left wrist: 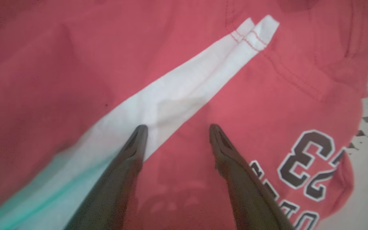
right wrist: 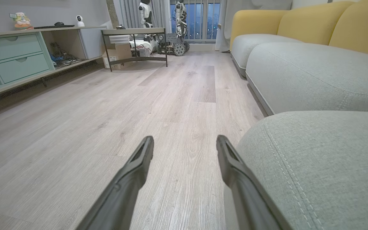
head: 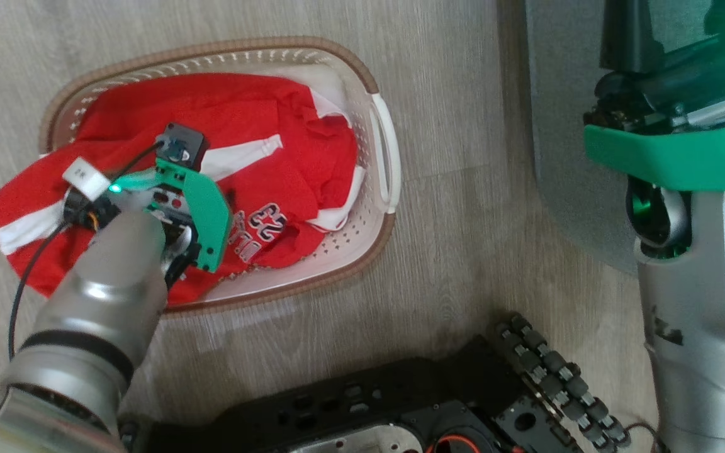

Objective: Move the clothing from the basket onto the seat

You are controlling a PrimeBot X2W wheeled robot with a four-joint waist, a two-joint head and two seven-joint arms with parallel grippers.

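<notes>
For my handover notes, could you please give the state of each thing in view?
clothing: heaped in the basket, spilling over one rim edge.
basket: upright on the floor, full.
seat: no clothing on visible part.
left claw: open over the clothing.
right claw: open, holding nothing.

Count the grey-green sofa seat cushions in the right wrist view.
3: the nearest seat cushion at lower right beside the right gripper, a second cushion behind it, a third cushion farthest back. Others may lie beyond the frame.
</notes>
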